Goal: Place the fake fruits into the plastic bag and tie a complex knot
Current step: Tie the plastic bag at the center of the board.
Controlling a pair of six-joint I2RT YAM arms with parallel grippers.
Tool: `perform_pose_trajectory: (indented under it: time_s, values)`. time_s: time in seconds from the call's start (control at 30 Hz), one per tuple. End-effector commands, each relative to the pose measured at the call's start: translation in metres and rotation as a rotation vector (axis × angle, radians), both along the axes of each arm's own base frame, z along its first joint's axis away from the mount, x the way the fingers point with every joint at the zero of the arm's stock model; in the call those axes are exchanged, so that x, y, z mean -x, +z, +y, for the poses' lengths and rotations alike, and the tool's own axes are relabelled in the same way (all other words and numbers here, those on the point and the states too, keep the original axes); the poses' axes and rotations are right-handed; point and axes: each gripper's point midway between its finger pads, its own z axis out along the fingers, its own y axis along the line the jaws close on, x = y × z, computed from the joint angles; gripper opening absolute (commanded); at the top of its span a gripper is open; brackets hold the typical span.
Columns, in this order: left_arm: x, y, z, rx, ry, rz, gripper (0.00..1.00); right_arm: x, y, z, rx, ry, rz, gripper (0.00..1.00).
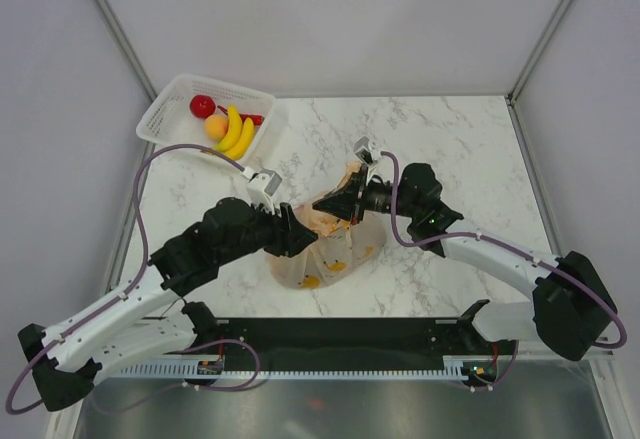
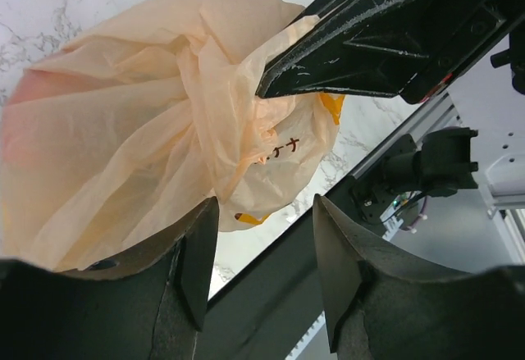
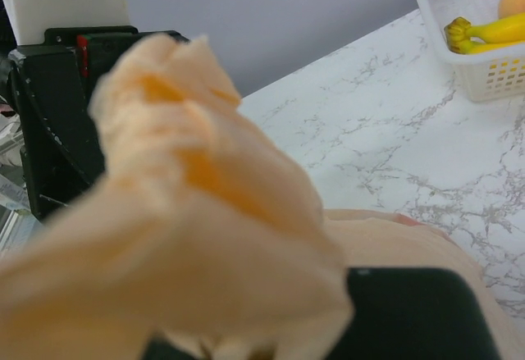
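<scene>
Top external view: the right claw [image 1: 345,202] was clamped on the bunched top of the plastic bag [image 1: 335,254] at the middle of the marble desk [image 1: 460,149]. The left claw [image 1: 303,237] stood with its jaws apart just beside the bag. Crumpled plastic covered the lower left of the right wrist view, hiding part of that claw's fingers. Well apart, the white basket [image 1: 160,114] held bananas [image 1: 238,131], an apple [image 1: 202,106] and a peach [image 1: 216,126].

On the table [image 1: 450,149], plastic bag [image 1: 330,259] at centre; basket [image 1: 160,124] with fake fruits [image 1: 236,131] behind, far left.
</scene>
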Motion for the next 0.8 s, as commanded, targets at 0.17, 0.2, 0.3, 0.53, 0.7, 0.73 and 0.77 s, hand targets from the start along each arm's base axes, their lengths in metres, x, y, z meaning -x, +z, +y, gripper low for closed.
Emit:
perform_pose_trajectory:
  time_s: [0.17, 0.2, 0.3, 0.53, 0.7, 0.73, 0.77]
  values:
    - [-0.001, 0.009, -0.018, 0.243, 0.097, 0.169, 0.74, 0.0, 0.028, -0.007, -0.079, -0.027, -0.086, 0.0]
    - [-0.007, 0.006, -0.016, 0.256, 0.143, 0.173, 0.78, 0.001, 0.028, -0.007, -0.082, -0.026, -0.085, 0.0]
    - [-0.02, 0.001, -0.015, 0.31, 0.22, 0.179, 0.8, 0.003, 0.031, -0.008, -0.09, -0.027, -0.093, 0.0]
    - [-0.046, 0.005, -0.022, 0.361, 0.305, 0.131, 0.74, 0.007, 0.035, -0.01, -0.104, -0.018, -0.097, 0.0]
    - [-0.05, 0.016, -0.03, 0.432, 0.302, 0.117, 0.6, 0.006, 0.032, -0.009, -0.1, -0.017, -0.092, 0.0]
    - [-0.049, 0.016, -0.031, 0.433, 0.298, 0.119, 0.57, 0.007, 0.032, -0.009, -0.101, -0.015, -0.091, 0.0]
    - [-0.048, 0.016, -0.032, 0.435, 0.293, 0.123, 0.56, 0.007, 0.032, -0.009, -0.101, -0.015, -0.091, 0.0]
